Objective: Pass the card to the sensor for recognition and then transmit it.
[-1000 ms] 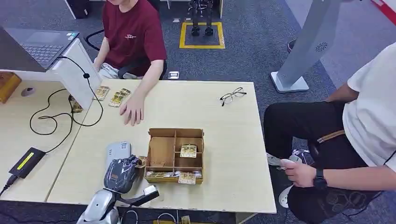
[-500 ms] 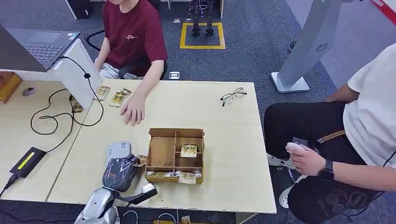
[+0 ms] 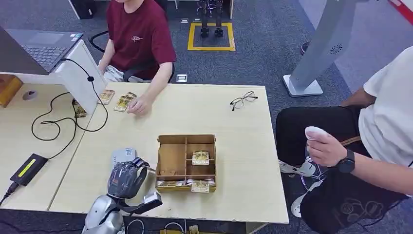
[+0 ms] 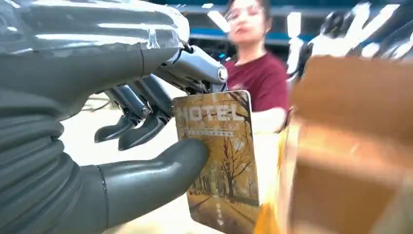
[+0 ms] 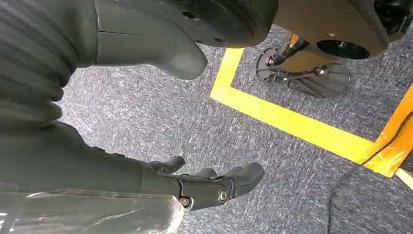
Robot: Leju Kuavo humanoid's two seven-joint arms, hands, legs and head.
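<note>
— Gold-brown card, "HOTEL" across its top: where is it?

— Pinched in the left hand, thumb on its face and darker fingers behind it. That hand sits low over the tabletop, just left of the box.

— How tight is it there?

— Tight. In the left wrist view the card's edge lies just beside the box wall; whether they touch I cannot tell, the wall is blurred. On the hand's other side the grey sensor pokes out from under it, well back from the tabletop's front edge.

— Open room?

— Beyond the box the wood is bare up to the glasses near the far edge. At the far left, a person's hand rests by loose cards, well apart from the robot. A cable loops across the neighbouring surface.

— And the right hand?

— Hanging over grey carpet by a yellow floor line, fingers loosely apart, holding nothing.
</note>
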